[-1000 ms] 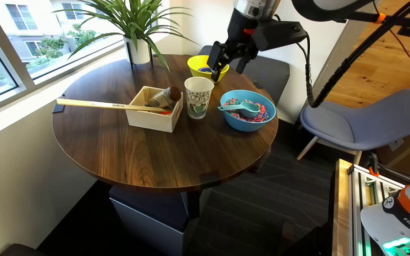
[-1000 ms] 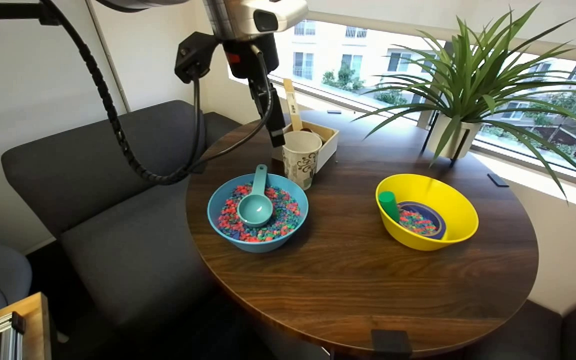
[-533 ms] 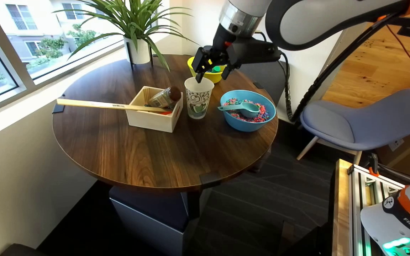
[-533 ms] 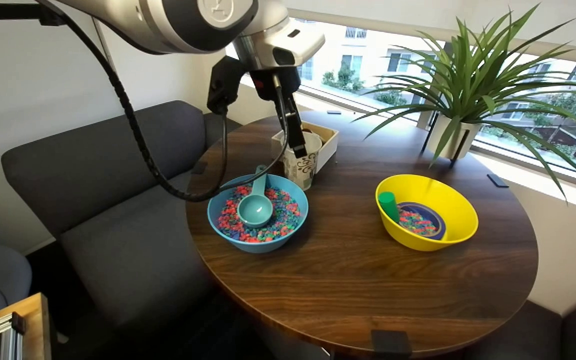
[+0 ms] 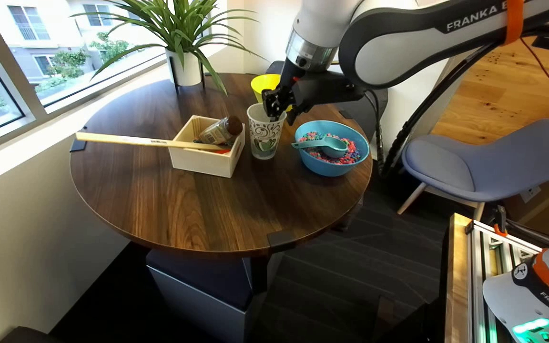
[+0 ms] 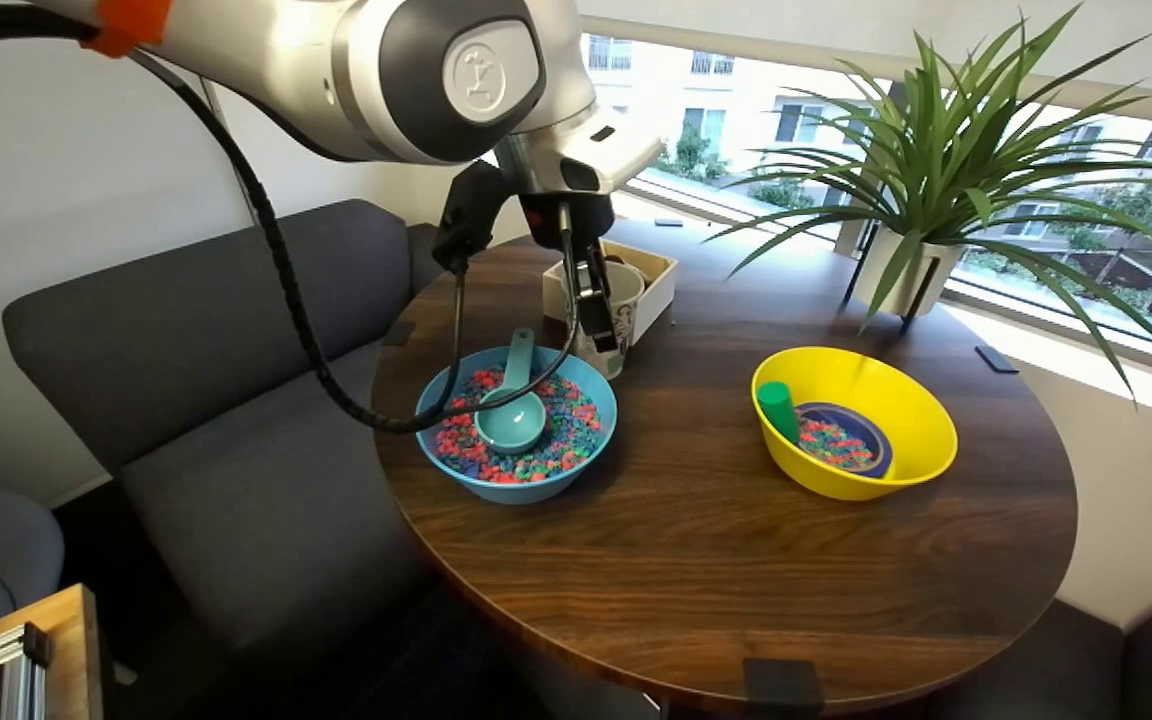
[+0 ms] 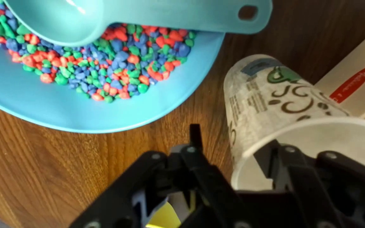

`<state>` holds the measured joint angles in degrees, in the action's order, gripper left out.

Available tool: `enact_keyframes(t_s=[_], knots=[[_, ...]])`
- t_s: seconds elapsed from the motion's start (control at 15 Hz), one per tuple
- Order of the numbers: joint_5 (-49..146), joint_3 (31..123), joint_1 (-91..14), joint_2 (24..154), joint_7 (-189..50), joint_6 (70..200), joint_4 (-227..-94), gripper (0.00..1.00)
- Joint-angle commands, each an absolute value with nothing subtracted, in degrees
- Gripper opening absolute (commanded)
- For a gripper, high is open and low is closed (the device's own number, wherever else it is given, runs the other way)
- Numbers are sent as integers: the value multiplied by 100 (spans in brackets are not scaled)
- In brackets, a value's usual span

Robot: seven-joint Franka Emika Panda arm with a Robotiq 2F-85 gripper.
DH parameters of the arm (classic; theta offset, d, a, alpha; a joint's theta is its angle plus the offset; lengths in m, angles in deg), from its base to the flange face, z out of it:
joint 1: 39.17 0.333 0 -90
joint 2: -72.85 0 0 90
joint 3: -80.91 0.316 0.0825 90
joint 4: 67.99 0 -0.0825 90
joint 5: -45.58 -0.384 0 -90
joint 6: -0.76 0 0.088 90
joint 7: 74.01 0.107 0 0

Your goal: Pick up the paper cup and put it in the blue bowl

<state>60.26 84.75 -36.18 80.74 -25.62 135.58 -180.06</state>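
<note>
1. Dropped since half a second ago: gripper (image 7: 230,144), from above the cup (image 5: 265,138) down to its rim. Nothing on the table (image 5: 198,205) looks shifted.
2. Gripper jaws spread, pinching nothing. One fingertip inside the cup's mouth, its mate outside, rim between. Likely straddled so that closing nips a single paper wall rather than squeezing the whole cup. Contact: cannot tell.
3. Cup upright on the table, well in from the edges, between box (image 5: 201,164) and blue bowl (image 5: 324,167). Outer fingertip hangs on the side away from the box, where there seems more room.
4. Blue bowl near the table's right edge in an exterior view. Scoop (image 7: 169,14) rests in its colored bits (image 7: 106,69), handle out over the rim on the cup's side; handy for taking, presumably, but likely to tip a cup set on it.
5. Stick (image 5: 136,140) pokes out of the box toward the table's left edge in an exterior view; probably too long to lie inside.
6. Task judged at the grasp, lift not yet made. Next move calls for a gentle closing, a straight rise, a short carry. Risk: a one-wall hold may let the cup bend or swing.
</note>
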Motion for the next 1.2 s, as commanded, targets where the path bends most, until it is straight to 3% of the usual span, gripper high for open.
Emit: enact_keyframes(t_s=[0.0,0.13,0.2,0.6,0.93,1.13], knots=[[5939,8373,-3457,8137,-2471,13537,-17923,16],[5954,8367,-3434,8076,-2473,13536,-17920,2],[5976,8364,-3420,8049,-2473,13508,-17911,0],[5853,8420,-3414,7414,-2696,13697,-18007,1],[6830,8316,-3691,6691,-1487,14081,-18073,1],[6473,8394,-3727,6875,-2008,13900,-17839,3]])
